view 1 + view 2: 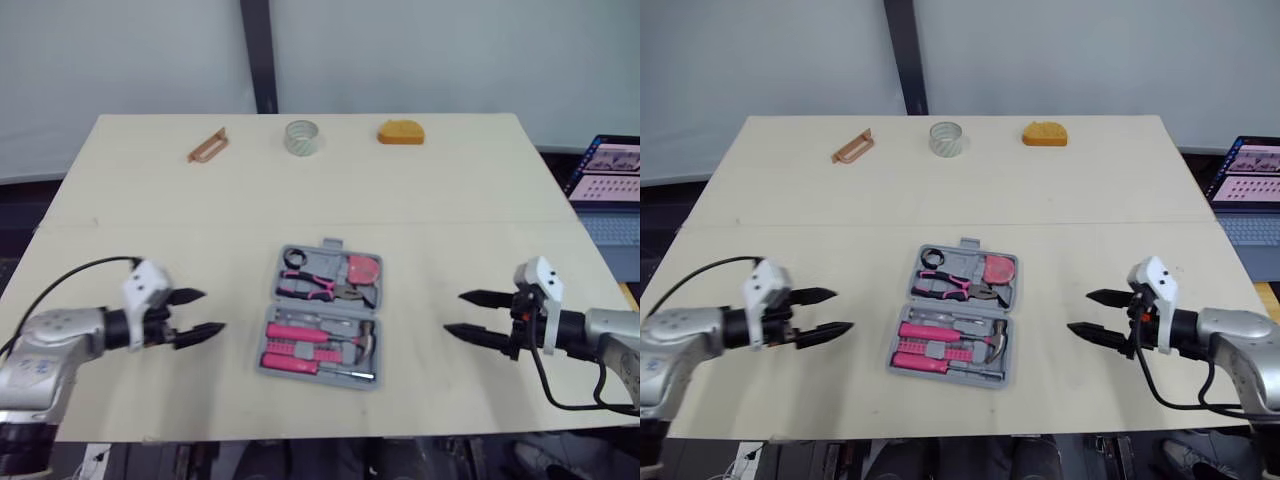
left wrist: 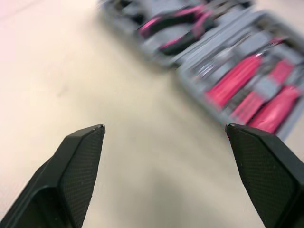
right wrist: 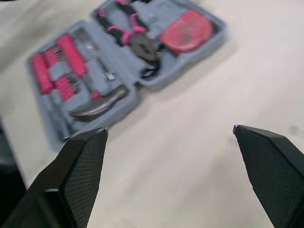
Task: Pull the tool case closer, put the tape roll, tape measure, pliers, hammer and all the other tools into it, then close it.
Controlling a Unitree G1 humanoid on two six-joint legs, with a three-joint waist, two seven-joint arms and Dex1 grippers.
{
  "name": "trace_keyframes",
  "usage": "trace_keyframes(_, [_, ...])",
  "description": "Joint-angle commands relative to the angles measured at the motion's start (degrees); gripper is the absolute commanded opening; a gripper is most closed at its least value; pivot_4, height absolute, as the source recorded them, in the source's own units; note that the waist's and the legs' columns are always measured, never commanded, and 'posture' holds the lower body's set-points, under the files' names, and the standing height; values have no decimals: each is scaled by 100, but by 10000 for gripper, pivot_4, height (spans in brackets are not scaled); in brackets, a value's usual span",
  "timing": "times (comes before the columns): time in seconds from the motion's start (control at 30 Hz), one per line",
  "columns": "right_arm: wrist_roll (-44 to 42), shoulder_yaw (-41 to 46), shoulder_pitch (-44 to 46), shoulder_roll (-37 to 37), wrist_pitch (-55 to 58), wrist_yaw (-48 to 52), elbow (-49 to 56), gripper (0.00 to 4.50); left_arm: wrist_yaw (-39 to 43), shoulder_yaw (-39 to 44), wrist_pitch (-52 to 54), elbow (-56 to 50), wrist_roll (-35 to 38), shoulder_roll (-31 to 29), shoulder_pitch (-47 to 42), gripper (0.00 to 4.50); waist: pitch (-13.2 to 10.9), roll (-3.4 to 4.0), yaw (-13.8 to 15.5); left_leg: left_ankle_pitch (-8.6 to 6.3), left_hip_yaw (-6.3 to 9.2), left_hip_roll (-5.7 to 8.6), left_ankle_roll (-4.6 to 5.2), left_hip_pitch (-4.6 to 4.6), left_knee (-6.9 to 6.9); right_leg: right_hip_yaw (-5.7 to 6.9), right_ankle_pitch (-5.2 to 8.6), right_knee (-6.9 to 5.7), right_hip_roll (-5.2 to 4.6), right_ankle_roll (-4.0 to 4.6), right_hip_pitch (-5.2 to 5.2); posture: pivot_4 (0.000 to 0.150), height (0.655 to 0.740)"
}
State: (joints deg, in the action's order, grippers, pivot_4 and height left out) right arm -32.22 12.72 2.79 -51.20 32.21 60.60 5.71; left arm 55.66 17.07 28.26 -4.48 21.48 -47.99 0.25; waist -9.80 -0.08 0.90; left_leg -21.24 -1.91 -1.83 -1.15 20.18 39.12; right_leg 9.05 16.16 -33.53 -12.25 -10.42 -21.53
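Case [image 1: 320, 316], frame centre, open: likely rigid, tool-heavy (smooth plastic, may slide), so grip a side rim; left gripper [image 1: 214, 310] and right gripper [image 1: 452, 312] wide, empty.

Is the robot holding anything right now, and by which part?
Nothing is held. The left gripper and right gripper are both open and empty, either side of the open grey plastic tool case, apart from it.
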Motion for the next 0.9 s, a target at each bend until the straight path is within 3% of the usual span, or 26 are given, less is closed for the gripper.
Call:
trace_keyframes(0.03, [210, 353, -79, 78, -440, -145, -427, 45000, -199, 923, -302, 299, -30, -153, 421, 44848, -1, -1, 13, 0, 0, 0, 0, 0, 0, 0, 0, 0, 0, 0, 0, 1500, 7400])
trace_keyframes(0.3, [532, 617, -35, 162, -1129, -271, -1551, 45000, -317, 1870, -1309, 1709, -258, -170, 1307, 44848, -3, 2, 1, -1, -3, -1, -1, -2, -4, 0, 0, 1, 0, 0, -2, 1500, 7400])
trace_keyframes(0.53, [590, 588, 162, 170, -1243, -203, -1766, 45000, -366, 1666, -1582, 1897, -257, -171, 1105, 44848, -5, 6, 13, -1, -4, -1, -1, -2, -3, -2, 0, -2, 0, 0, -2, 1500, 7400])
trace_keyframes(0.73, [457, 504, 205, 355, -995, -336, -1226, 45000, -347, 1088, -1529, 1601, -346, -158, 685, 44848, -5, 6, -9, -1, -4, -1, -1, -2, -4, -1, 0, -2, 0, 0, -3, 1500, 7400])
trace_keyframes(0.83, [391, 322, 230, 502, -711, -421, -689, 45000, -334, 677, -1499, 1414, -355, -94, 304, 37578, -5, 6, -6, 0, -4, -1, -2, -3, -3, -2, 0, -5, 0, 0, -3, 1500, 7400])
trace_keyframes(0.9, [410, 112, 306, 642, -521, -556, -340, 45000, -379, 278, -1433, 1281, -442, -1, -39, 27563, -5, 7, 2, 0, -4, -1, -2, -2, -2, -2, 0, -5, 0, 0, -3, 1500, 7400])
